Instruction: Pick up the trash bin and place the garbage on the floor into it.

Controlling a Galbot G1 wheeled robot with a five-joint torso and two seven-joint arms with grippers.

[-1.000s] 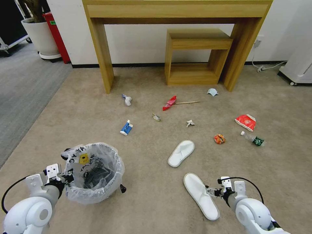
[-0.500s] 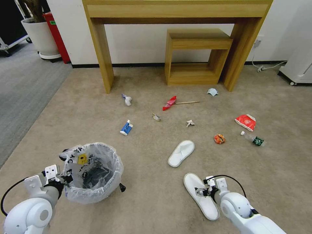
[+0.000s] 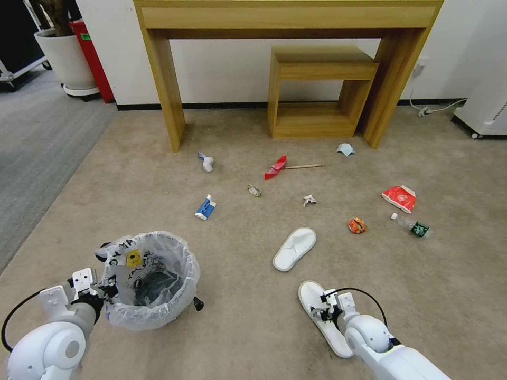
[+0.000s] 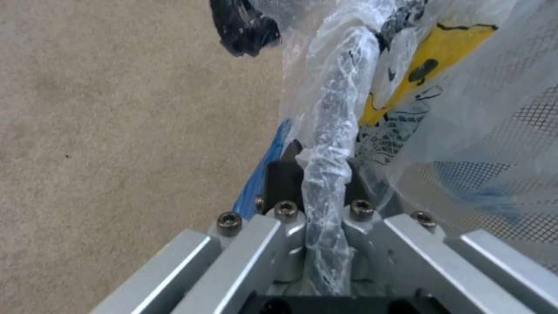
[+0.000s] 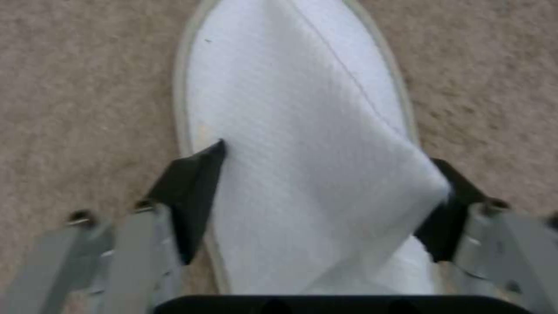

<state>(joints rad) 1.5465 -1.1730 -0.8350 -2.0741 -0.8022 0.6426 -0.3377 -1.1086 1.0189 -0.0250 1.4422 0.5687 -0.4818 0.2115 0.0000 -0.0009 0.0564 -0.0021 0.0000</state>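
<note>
White fabric slipper (image 5: 302, 144) lies flat on beige short-pile carpet (image 3: 253, 327); right gripper (image 5: 317, 203) straddles its upper, fingers spread, not yet closed. Left gripper (image 4: 317, 183) is clenched on the bag-lined rim of the small round black bin (image 3: 150, 279). Risk: thin upper may slip free on closing

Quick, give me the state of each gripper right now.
Left gripper: shut on the bag-wrapped rim of the trash bin.
Right gripper: open, fingers on either side of the near slipper on the floor, not yet closed.
</note>
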